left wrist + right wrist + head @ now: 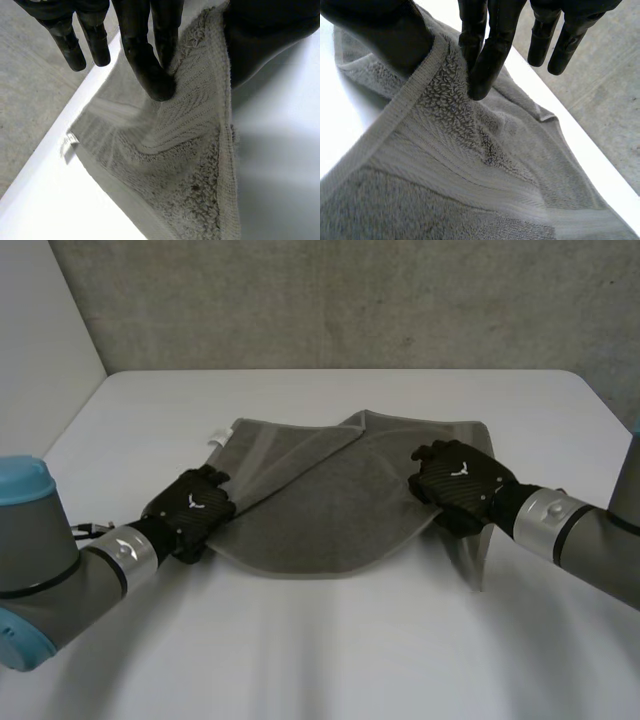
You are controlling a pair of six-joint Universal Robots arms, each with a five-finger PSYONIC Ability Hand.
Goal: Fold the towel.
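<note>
Lying rumpled on the surface [320, 640] in the head view, the towel [330, 500] was held at either end by the left robot hand [192, 508] and the right robot hand [458, 483]. In the left wrist view, fingers [150, 75] pinched the towel's edge against the thumb, probably to carry it over. The right wrist view showed the same pinch on the hem.

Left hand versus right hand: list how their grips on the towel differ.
The left hand pinches the towel at its left edge; the right hand pinches its right edge. In the head view a flap of cloth hangs below the right hand, while by the left hand the towel lies low. Shared: each pinches cloth between fingers and thumb, other fingers straight and free.
</note>
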